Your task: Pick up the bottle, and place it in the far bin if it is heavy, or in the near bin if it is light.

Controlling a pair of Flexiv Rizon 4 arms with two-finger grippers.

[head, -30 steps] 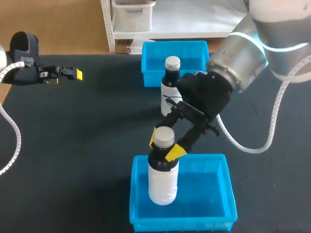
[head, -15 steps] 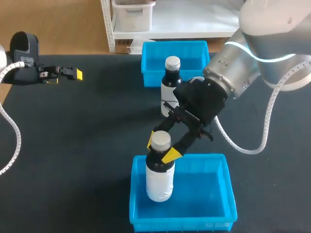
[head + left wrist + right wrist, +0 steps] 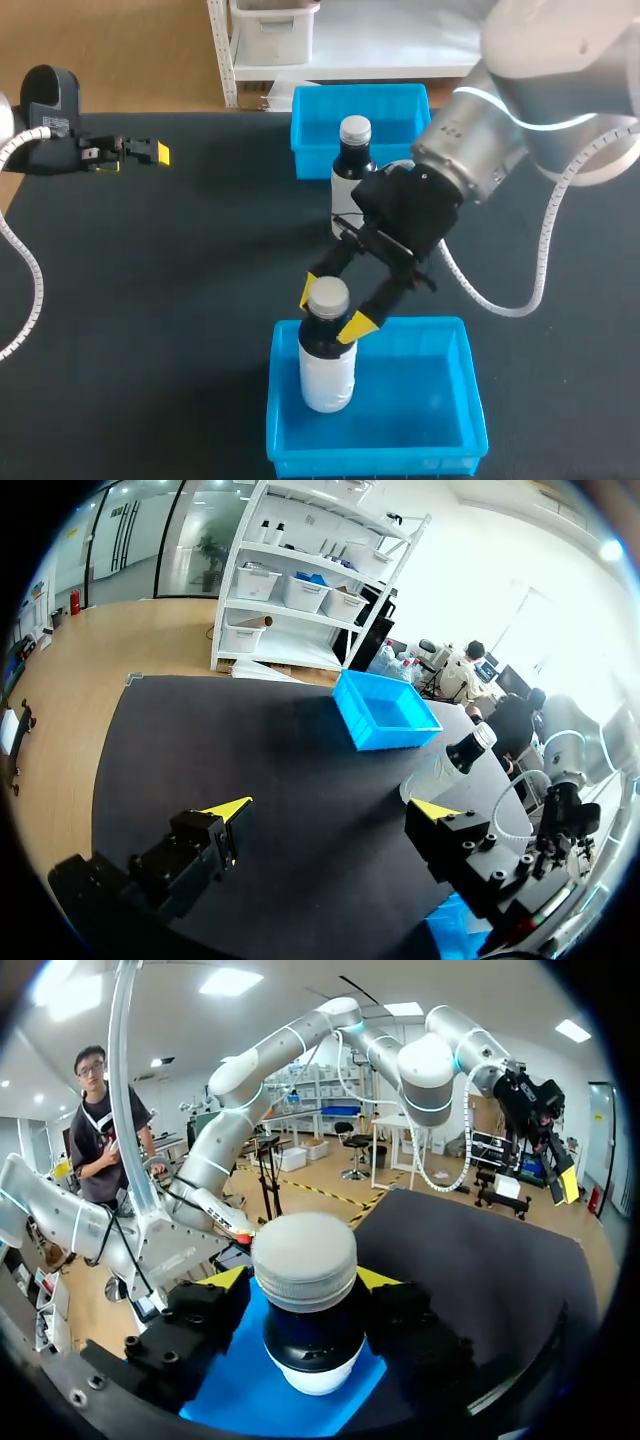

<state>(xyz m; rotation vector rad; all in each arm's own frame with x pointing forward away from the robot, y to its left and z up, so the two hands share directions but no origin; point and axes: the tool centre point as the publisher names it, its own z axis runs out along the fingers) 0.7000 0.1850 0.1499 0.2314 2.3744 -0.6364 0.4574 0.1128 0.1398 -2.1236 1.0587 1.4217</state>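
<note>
A white bottle [image 3: 327, 370] with a dark neck and grey cap stands upright in the near blue bin [image 3: 470, 400]. My right gripper [image 3: 334, 307] straddles its neck from above, its yellow tips either side just below the cap, slightly parted from it, so it is open. In the right wrist view the bottle's cap [image 3: 304, 1258] rises between the fingers [image 3: 200, 1310], with the near bin [image 3: 225, 1395] below. My left gripper [image 3: 150, 152] rests open at the table's far left; its tips [image 3: 228, 808] hold nothing. The far blue bin [image 3: 360, 110] sits at the back.
A second bottle [image 3: 350, 170], dark with a white label and cap, stands just in front of the far bin, close behind my right wrist. It also shows ahead of the left gripper [image 3: 455, 765]. Black table surface lies between the left arm and the bins.
The right gripper lowered the bottle into the near bin, shifting slightly left. Its yellow tips have spread a little around the neck. The left arm has not moved.
</note>
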